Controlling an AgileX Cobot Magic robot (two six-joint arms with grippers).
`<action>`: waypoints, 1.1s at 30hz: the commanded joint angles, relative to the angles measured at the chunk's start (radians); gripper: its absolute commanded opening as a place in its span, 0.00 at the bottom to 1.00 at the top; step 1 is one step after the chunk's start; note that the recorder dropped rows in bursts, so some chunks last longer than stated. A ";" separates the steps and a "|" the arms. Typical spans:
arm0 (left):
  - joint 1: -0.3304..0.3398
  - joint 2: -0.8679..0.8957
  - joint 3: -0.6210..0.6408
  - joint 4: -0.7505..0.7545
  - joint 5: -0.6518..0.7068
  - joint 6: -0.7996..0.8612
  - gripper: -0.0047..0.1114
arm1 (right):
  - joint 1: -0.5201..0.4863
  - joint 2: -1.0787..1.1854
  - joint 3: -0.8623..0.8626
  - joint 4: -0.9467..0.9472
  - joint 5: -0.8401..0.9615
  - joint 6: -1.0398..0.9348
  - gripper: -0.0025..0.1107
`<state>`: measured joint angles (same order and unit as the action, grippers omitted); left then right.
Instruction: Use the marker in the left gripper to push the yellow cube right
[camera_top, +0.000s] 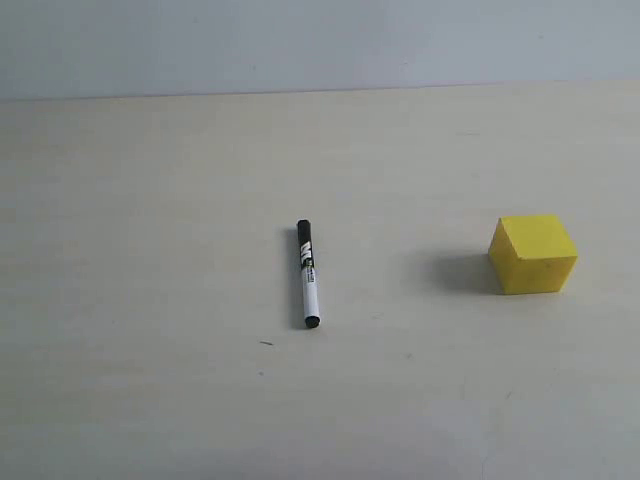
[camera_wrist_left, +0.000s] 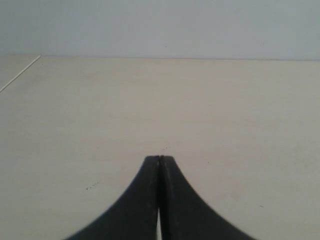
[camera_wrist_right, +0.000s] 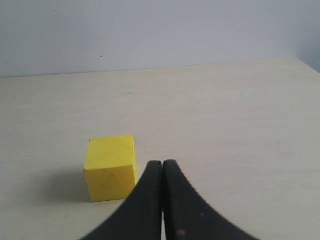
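Observation:
The marker (camera_top: 308, 274), white with a black cap and black end, lies flat on the pale table near the middle of the exterior view, held by nothing. The yellow cube (camera_top: 533, 254) rests on the table well to its right. Neither arm appears in the exterior view. In the left wrist view my left gripper (camera_wrist_left: 160, 158) is shut with nothing between its fingers, over bare table. My right gripper (camera_wrist_right: 162, 162) is also shut and empty; the yellow cube (camera_wrist_right: 111, 167) sits just beside its fingertips in that view.
The pale tabletop (camera_top: 150, 200) runs back to a grey wall (camera_top: 320, 40). A table edge line (camera_wrist_left: 20, 74) shows in the left wrist view. A few small dark specks (camera_top: 266, 343) mark the surface.

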<state>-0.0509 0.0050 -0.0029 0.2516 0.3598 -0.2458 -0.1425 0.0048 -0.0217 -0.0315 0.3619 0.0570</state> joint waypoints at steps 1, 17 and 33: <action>0.002 -0.005 0.003 0.000 0.006 -0.016 0.04 | -0.004 -0.005 0.004 -0.001 -0.004 -0.002 0.02; 0.002 -0.005 0.003 -0.026 0.002 -0.016 0.04 | -0.004 -0.005 0.004 -0.001 -0.004 -0.002 0.02; 0.002 -0.005 0.003 -0.026 0.002 -0.016 0.04 | -0.004 -0.005 0.004 -0.001 -0.004 -0.002 0.02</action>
<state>-0.0509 0.0050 -0.0029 0.2333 0.3660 -0.2507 -0.1425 0.0048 -0.0217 -0.0315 0.3619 0.0570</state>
